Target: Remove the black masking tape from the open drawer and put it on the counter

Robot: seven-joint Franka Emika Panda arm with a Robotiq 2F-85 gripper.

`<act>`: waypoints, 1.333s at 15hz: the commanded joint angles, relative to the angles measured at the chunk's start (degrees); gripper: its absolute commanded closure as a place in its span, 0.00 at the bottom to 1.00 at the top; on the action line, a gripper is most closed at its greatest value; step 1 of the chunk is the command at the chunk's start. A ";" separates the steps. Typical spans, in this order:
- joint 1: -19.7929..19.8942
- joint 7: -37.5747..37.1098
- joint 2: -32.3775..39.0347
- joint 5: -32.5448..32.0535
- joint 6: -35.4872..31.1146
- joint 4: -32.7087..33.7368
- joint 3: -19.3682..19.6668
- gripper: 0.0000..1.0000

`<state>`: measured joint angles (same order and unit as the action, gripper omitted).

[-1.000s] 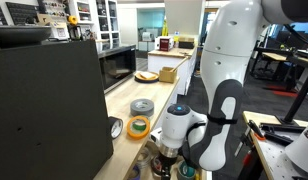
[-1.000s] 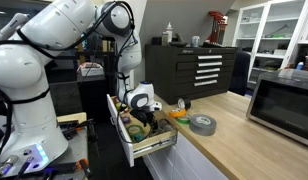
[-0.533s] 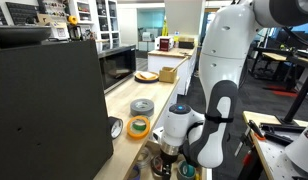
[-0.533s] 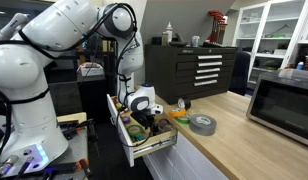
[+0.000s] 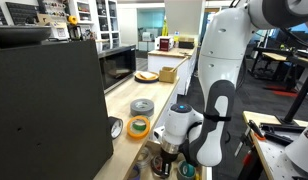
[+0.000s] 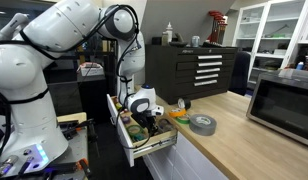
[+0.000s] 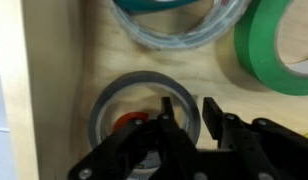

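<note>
**Two fingers astride the black roll's wall**

Two dark fingers (image 7: 172,125) of the gripper (image 7: 192,110) reach down into the drawer (image 7: 64,60). In the wrist view they stand a narrow gap apart. The black masking tape (image 7: 144,84) lies flat on the drawer's light-wood floor, directly under them. One finger reaches down inside the ring's hollow, and the other stands just outside it, so one side of the roll's wall sits in the gap between them. I cannot tell whether the pads already press on that wall or only flank it. Something small and red shows inside the ring, beside the inner finger.

A green roll (image 7: 284,50) lies near the black one, and a clear, teal-edged roll (image 7: 179,20) lies just beyond it.

In both exterior views the gripper (image 5: 166,150) (image 6: 144,116) hangs low in the open drawer (image 5: 144,168) (image 6: 154,147), beside the counter (image 5: 154,90) (image 6: 244,135). A grey roll (image 5: 142,106) (image 6: 202,123) rests on that counter, and an orange-yellow roll (image 5: 139,126) lies near it.
</note>
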<state>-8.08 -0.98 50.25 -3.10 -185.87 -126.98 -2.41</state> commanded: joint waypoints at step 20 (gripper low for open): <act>-0.96 -0.49 -13.22 1.28 1.97 -10.35 -3.89 0.96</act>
<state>-7.34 -0.99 44.07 -3.06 -187.45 -132.61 -7.03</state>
